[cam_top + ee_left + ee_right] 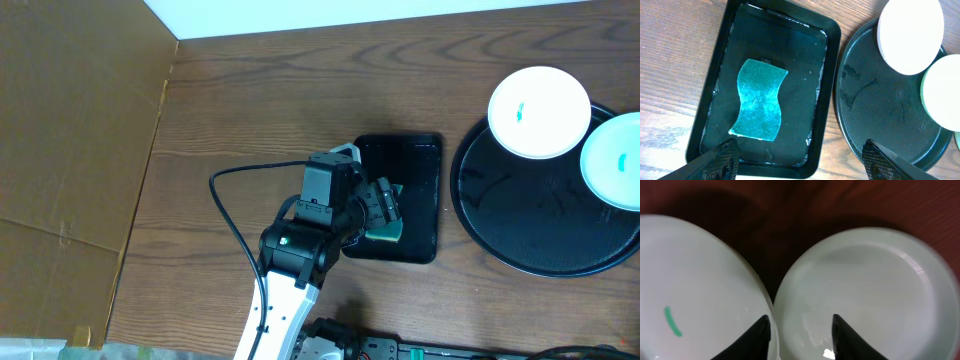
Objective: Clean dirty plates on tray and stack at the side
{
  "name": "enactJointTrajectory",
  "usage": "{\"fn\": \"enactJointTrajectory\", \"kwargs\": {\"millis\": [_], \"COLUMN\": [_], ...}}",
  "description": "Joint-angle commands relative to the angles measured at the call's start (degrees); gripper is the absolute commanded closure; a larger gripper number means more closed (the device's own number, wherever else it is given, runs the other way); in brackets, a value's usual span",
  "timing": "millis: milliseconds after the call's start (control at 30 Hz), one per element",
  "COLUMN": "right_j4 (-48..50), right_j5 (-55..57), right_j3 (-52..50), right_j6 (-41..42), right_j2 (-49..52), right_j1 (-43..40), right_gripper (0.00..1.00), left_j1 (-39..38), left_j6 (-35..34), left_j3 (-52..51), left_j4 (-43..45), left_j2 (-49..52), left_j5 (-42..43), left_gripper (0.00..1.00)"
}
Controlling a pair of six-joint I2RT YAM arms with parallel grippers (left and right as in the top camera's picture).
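Plate (538,98) overhangs upper-left rim of round tray (520,215) in overhead view; second plate (615,160) just beside it, farther onto tray. Right pincer (801,330) half-spread, tips straddling adjoining plate rims; cannot tell if gripping. Left pincer (799,157) wide open, holding nothing, well apart from plates, above teal sponge (759,100) in rectangular tray (722,55) on bench (250,100).

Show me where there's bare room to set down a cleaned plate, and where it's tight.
Widest free patch: bare table between the cardboard and the rectangular tray, running up to the far edge. The round tray has bare floor at its lower left. Crowded: its upper right, with two plates, and the narrow strip between the trays.
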Motion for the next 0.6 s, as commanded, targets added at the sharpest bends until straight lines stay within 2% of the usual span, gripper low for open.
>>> {"fn": "enactJointTrajectory", "kwargs": {"millis": [0,67,167,300,400,567], "right_j4": [-0.24,-0.83,-1.66,-2.36,-2.34,-5.40], "right_j5": [-3.74,-4.15,-4.00,-2.75,-2.78,-2.84], "right_j3": [-0.50,-0.50,-0.50,-0.68,-0.98,-1.01], "right_j6": [-0.37,-0.37,-0.37,0.28,0.79,0.96], "right_j2": [2.51,2.99,3.02,3.04,3.04,2.29], "right_j1": [0.66,0.66,0.63,0.59,0.61,0.61], "right_gripper": [0.64,0.66,0.82,0.87,0.99,0.99], "left_j1": [0.20,0.20,0.20,0.20,0.20,0.20], "left_j6": [0.11,0.11,0.11,0.11,0.11,0.11], "left_j3": [1.44,1.44,1.44,1.44,1.44,1.44], "left_j4": [-0.15,-0.15,-0.15,-0.15,-0.15,-0.15], "left_j2": [0.07,0.07,0.07,0.07,0.07,0.07], "left_j5": [0.52,0.52,0.52,0.52,0.52,0.52], "left_gripper": [0.21,0.21,0.21,0.21,0.21,0.20]}}
